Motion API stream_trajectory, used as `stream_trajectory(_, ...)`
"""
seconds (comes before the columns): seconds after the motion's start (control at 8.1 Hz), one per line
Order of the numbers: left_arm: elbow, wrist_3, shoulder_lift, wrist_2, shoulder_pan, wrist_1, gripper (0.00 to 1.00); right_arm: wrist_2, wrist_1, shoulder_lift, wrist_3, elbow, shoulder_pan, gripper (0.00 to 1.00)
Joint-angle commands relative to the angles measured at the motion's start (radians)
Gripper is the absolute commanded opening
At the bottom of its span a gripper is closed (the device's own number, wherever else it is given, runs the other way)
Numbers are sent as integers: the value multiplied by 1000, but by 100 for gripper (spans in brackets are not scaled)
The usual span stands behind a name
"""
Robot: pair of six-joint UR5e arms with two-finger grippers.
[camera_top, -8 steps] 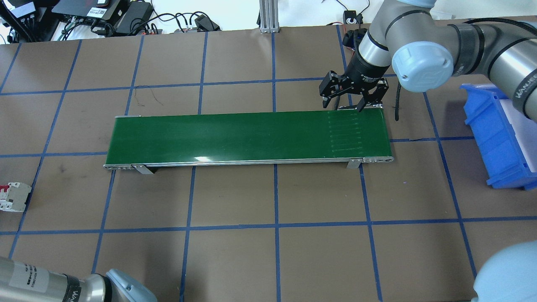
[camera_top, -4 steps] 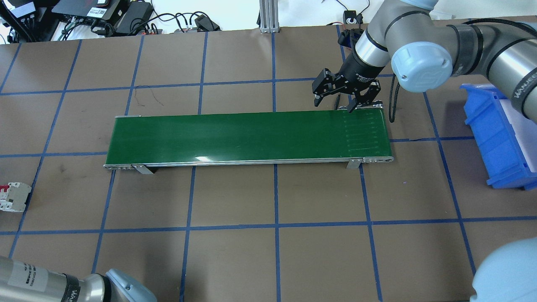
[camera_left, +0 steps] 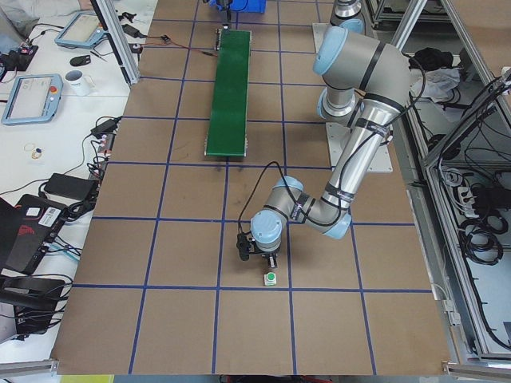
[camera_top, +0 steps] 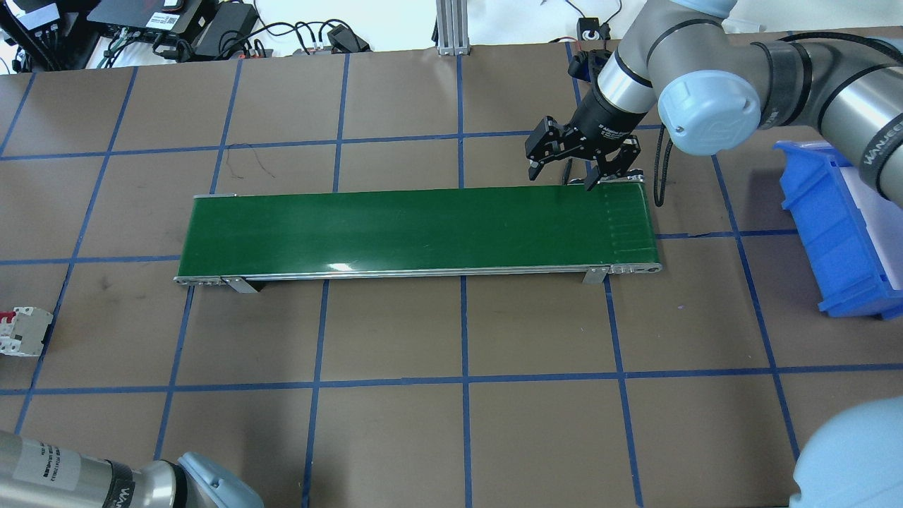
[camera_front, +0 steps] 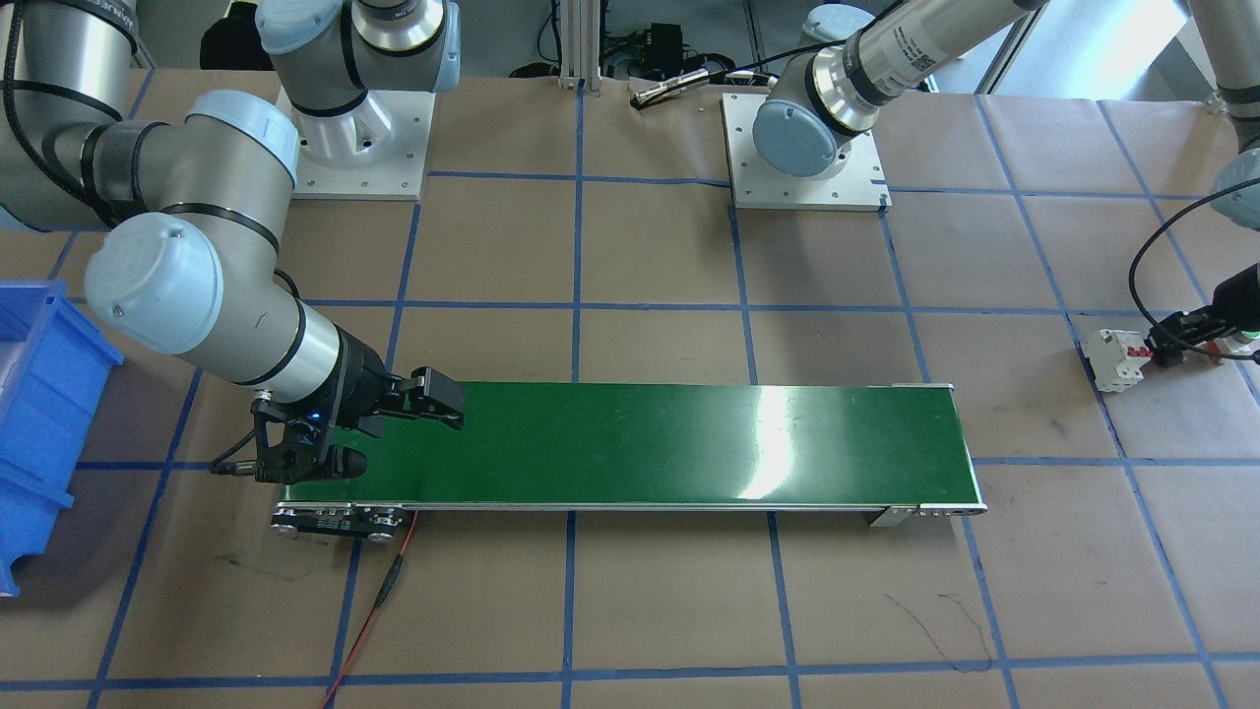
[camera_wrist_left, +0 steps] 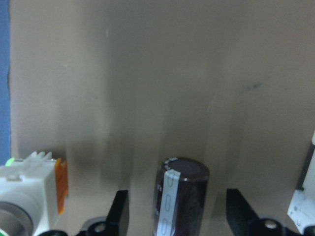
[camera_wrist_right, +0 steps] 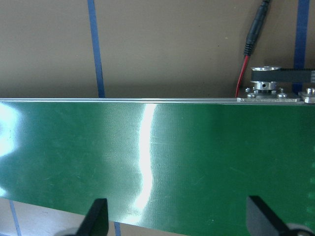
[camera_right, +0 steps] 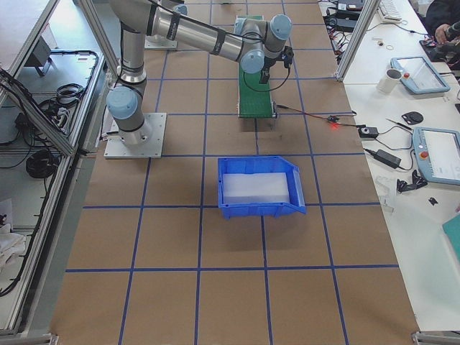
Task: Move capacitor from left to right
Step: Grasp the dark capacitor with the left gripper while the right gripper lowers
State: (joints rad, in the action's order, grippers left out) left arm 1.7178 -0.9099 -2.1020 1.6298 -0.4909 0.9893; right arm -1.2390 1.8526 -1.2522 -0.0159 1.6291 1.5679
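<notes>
The capacitor [camera_wrist_left: 180,196], a dark cylinder with a pale grey stripe, lies on its side on the brown table and shows only in the left wrist view. My left gripper [camera_wrist_left: 179,216] is open around it, one finger on each side with a gap to both. In the front-facing view the left gripper [camera_front: 1176,340] is low at the table's end beside the white breaker [camera_front: 1112,359]. My right gripper [camera_top: 562,180] is open and empty over the far edge of the green conveyor belt [camera_top: 416,229], near its right end.
A white-orange button with a green cap [camera_wrist_left: 29,196] stands left of the capacitor, and the breaker's edge [camera_wrist_left: 302,206] is on its right. A blue bin [camera_top: 839,226] sits right of the conveyor. A red-black cable [camera_front: 379,591] runs from the conveyor's motor end.
My right gripper shifted slightly left and away along the belt's far edge, then held still. The seam marks on the belt have moved to the right.
</notes>
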Motion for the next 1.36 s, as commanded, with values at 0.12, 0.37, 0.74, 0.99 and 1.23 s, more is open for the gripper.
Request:
stream_trajectory(0.12,9,5,28,7,0,3,28,0,0,2,-1,15,0,100)
stream_trajectory(0.37,-4,3,109,150,0,67,0,0,2,2,-2,15,0,100)
stream_trajectory(0.74,-49,11,236,153,-56,150,0,-13,4,7,-4,15,0,100)
stream_trajectory(0.99,-112,175,315,142,-231,265,0,-31,11,14,-7,17,0,100)
stream_trajectory(1.23,-113,323,321,140,-448,275,0,-31,25,30,-80,17,0,100)
